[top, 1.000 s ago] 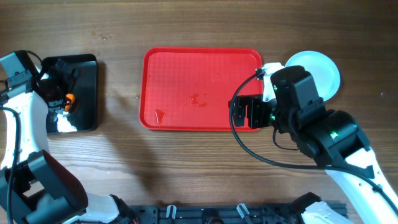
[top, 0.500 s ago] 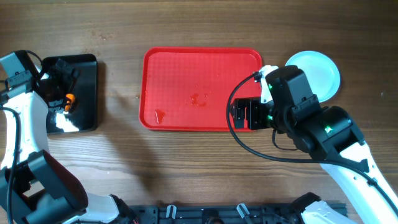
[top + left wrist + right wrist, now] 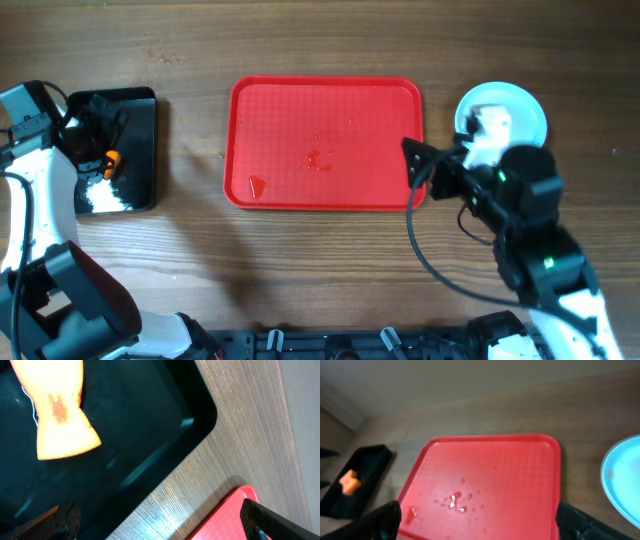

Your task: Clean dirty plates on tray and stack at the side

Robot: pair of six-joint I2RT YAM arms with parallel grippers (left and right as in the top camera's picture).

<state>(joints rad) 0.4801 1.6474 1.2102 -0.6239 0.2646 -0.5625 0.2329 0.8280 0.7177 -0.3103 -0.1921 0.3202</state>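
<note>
At the desk's left edge the left arm (image 3: 40, 190) reaches over a glossy black bin (image 3: 135, 150). In its wrist view one dark finger (image 3: 65, 515) shows at the lower left and the other at the lower right. The left jaws are spread wide with nothing between them. They hang above the inside of the bin. An orange sponge (image 3: 60, 410) with a brown stain lies on the bin's floor, apart from both fingers. From overhead it is a small orange spot (image 3: 110, 160) just beside the arm.

In the middle of the desk, nearer the far edge, lies the red tray (image 3: 290, 110), flat and square to the desk's edges. It carries a scatter of wet droplets (image 3: 455, 502) near its centre and a small darker patch (image 3: 257, 185) by its near left corner.

The right arm (image 3: 525, 230) comes up from the desk's near right corner. The right jaws hang over the tray's right rim and point left across it. Its wrist view shows a finger (image 3: 575, 520) in each lower corner, so these jaws too are spread and grip nothing.

The plates (image 3: 530, 115), round and pale mint, sit on the desk just right of the tray's far right corner, partly hidden by the arm. How many are stacked there cannot be told. The right wrist view catches only a curved edge (image 3: 625, 480).
</note>
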